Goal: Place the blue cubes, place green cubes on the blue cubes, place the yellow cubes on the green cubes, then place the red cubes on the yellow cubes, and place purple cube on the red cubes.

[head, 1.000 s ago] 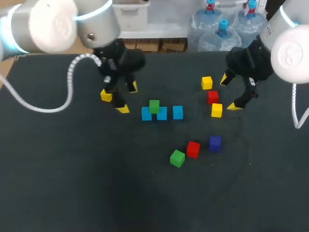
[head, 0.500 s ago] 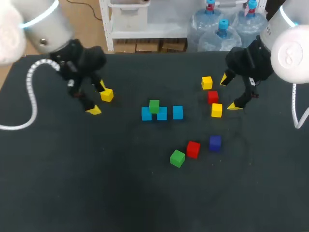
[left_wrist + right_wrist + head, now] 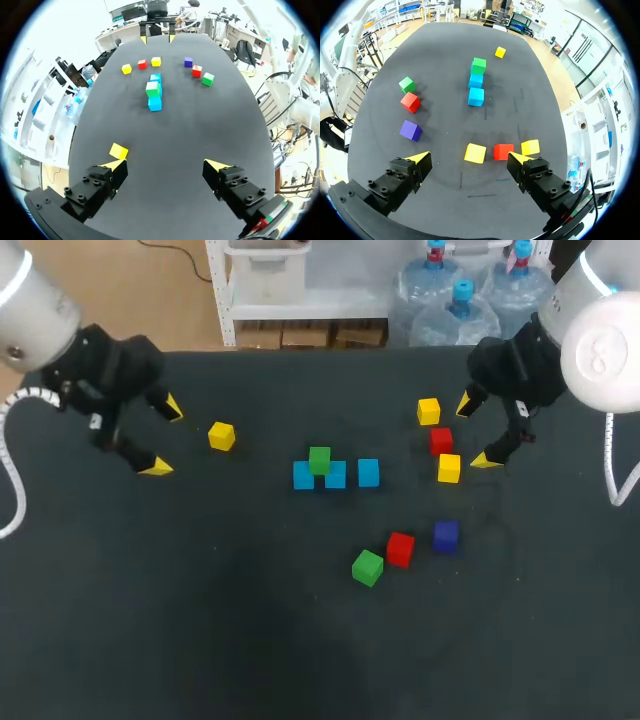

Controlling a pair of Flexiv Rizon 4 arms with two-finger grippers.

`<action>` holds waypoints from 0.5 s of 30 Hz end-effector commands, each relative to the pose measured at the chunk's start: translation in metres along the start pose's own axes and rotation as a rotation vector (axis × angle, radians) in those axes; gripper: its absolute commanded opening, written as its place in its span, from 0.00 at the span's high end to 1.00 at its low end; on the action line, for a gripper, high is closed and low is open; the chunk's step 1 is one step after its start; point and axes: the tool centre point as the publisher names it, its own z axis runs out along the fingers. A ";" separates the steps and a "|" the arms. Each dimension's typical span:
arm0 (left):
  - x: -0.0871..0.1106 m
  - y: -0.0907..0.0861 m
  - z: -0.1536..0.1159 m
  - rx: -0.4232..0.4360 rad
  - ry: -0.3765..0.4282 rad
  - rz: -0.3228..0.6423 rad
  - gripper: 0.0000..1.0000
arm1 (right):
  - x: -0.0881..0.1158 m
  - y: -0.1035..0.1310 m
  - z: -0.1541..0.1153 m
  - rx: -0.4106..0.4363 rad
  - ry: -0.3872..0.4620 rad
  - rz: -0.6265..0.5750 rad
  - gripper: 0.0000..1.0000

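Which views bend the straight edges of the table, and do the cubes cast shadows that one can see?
Left wrist view: the table edges bow outward, and the lone yellow cube beside the left tool looks bigger than the far cubes. Right wrist view: the same bowing. Head view: the edges are straight. In all three, hardly any shadow shows under the cubes.

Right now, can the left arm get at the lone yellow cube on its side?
Probably yes. The left pincer is open, and the yellow cube sits alone just ahead of it, with nothing between them.
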 end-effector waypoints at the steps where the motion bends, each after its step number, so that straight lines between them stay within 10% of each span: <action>1: 0.001 -0.004 -0.001 -0.040 -0.003 0.001 0.00 | 0.000 0.000 0.000 -0.001 -0.002 -0.001 0.00; 15: 0.001 -0.004 -0.001 -0.040 -0.003 0.001 0.00 | 0.003 -0.007 -0.005 -0.005 -0.013 -0.072 0.00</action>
